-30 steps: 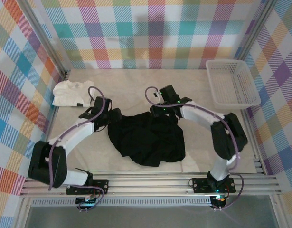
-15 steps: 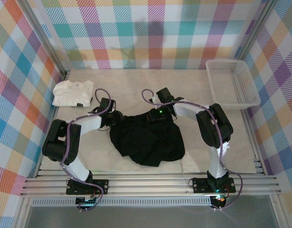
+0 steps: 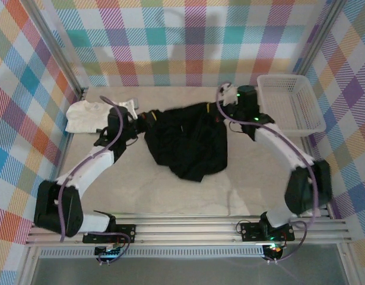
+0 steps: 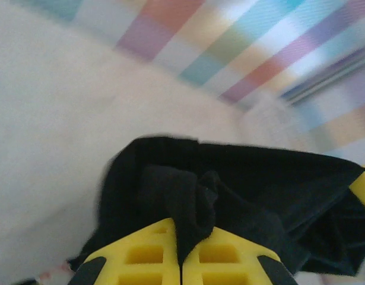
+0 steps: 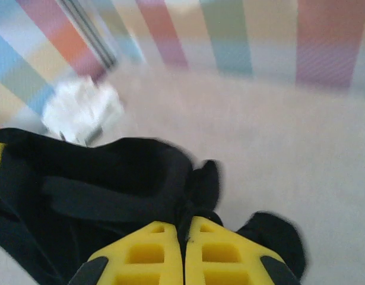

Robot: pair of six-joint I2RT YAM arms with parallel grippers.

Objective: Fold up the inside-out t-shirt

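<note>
Standing around the work are one white garment [image 3: 87, 116] at the far left and one white basket [image 3: 289, 105] at the far right, both clear of the cloth on the table [image 3: 170, 196]. The one inside-out t-shirt [image 3: 188, 142] lies far of centre, its top edge drawn between the two arms and its body trailing toward the near side. From above, the left gripper [image 3: 142, 116] and right gripper [image 3: 219, 108] meet that edge at opposite ends. The left wrist view adds the left gripper [image 4: 181, 240] clenched on a bunch of black cloth. In the right wrist view the right gripper [image 5: 183, 237] pinches the shirt likewise, with the white garment [image 5: 81, 110] blurred beyond.
</note>
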